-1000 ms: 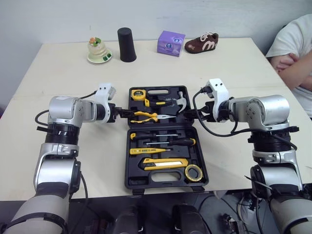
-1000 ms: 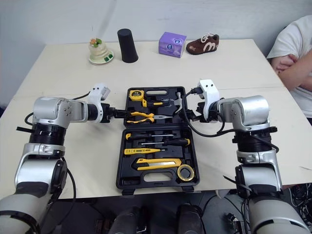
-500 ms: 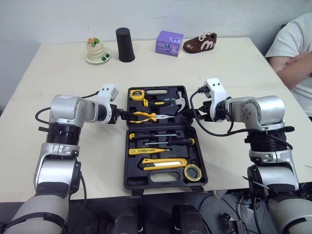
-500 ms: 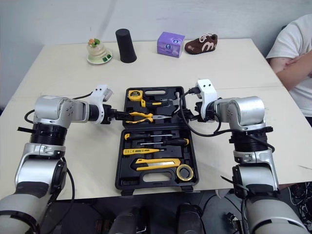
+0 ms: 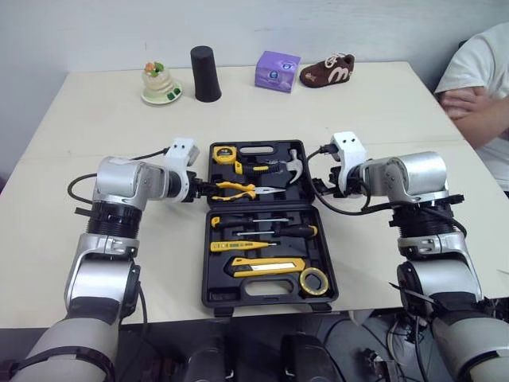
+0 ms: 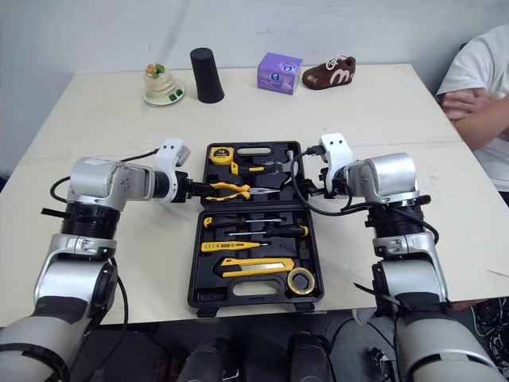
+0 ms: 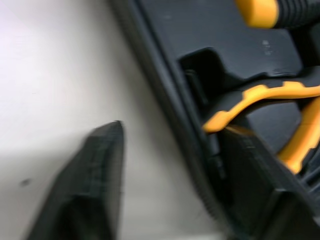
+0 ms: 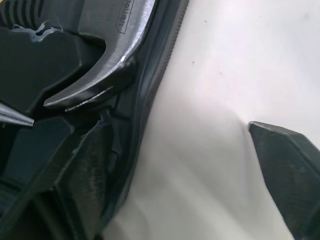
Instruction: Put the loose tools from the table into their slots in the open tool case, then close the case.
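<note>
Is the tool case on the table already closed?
No, the tool case lies open, with the hammer and the pliers visible in its far half.

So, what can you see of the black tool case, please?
The tool case is black moulded plastic, lying open and flat on the pale table. Its far half holds a tape measure, hammer and pliers; the near half holds screwdrivers, a utility knife and a tape roll. The open left hand straddles its left rim, the open right hand its right rim.
</note>
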{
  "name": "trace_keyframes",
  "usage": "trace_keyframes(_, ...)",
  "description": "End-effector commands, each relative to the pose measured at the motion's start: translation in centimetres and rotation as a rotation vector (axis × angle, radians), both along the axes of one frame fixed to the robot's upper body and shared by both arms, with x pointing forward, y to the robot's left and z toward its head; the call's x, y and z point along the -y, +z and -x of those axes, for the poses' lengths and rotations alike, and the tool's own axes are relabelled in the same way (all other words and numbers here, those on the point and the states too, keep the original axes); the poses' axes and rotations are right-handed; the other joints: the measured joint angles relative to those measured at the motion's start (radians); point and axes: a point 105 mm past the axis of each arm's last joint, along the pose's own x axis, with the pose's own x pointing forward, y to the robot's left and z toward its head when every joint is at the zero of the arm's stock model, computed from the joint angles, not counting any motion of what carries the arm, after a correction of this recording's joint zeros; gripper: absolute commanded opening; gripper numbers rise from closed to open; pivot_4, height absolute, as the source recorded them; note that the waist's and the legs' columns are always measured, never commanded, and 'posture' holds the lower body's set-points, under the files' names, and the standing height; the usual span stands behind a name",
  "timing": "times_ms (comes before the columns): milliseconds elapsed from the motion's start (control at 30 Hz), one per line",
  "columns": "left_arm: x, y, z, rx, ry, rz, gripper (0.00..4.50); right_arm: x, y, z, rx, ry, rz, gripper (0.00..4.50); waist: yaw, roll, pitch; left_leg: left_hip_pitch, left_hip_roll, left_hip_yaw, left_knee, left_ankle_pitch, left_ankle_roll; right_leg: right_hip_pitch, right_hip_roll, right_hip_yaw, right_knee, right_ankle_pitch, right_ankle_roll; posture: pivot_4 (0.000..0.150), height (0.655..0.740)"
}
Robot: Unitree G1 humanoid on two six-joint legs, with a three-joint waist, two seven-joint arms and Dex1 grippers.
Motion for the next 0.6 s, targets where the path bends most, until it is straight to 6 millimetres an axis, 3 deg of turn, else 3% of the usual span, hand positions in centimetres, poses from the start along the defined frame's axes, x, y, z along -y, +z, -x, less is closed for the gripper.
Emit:
trace_keyframes(33,-0.3,-0.5,0.3,-0.011,0.001,-0.020,1.02,-0.2,0.7,-0.6,0.017,-0.015,-0.016,2.58,-0.001,0.000,0.000,0.000,0.000,0.000,0.000,0.000,0.000,0.000,0.000,0.000,0.000,0.000,0.000,0.150,0.7400)
trace_keyframes(100,-0.3,-0.5,0.4,-0.011,0.001,-0.021,0.49,-0.5,0.6,-0.6,0.005,-0.011,-0.025,1.58,-0.001,0.000,0.000,0.001,0.000,0.000,0.000,0.001,-0.001,0.000,0.000,0.000,0.001,0.000,0.000,0.150,0.7400)
trace_keyframes(233,-0.2,-0.4,0.2,-0.006,0.013,-0.004,0.41,-0.9,0.4,-0.7,-0.021,-0.024,-0.071,0.05,-0.001,0.000,0.000,0.001,0.000,0.000,0.000,0.001,-0.001,0.000,0.000,0.000,0.001,0.000,0.000,0.150,0.7400)
trace_keyframes(433,0.3,0.6,-0.4,0.075,0.029,0.048,0.37,-1.2,0.9,-1.0,0.001,-0.069,-0.178,0.00,0.001,-0.001,-0.001,0.001,0.000,0.000,0.000,0.002,0.000,0.001,-0.001,0.001,0.002,0.000,0.000,0.150,0.7400)
trace_keyframes(533,0.6,3.4,-1.3,0.274,0.023,0.122,0.34,-2.4,5.0,-1.5,0.279,0.000,-0.298,0.00,0.002,-0.001,-0.001,0.001,0.000,-0.001,0.000,0.002,-0.001,0.001,-0.001,0.000,0.002,0.000,0.000,0.150,0.7400)
trace_keyframes(600,0.3,5.0,-1.7,0.397,0.047,0.160,0.32,-2.4,6.2,-1.4,0.387,0.020,-0.321,0.00,0.000,-0.001,-0.001,0.000,0.000,-0.001,0.000,0.002,-0.001,-0.001,-0.001,0.000,0.002,0.000,0.000,0.150,0.7400)
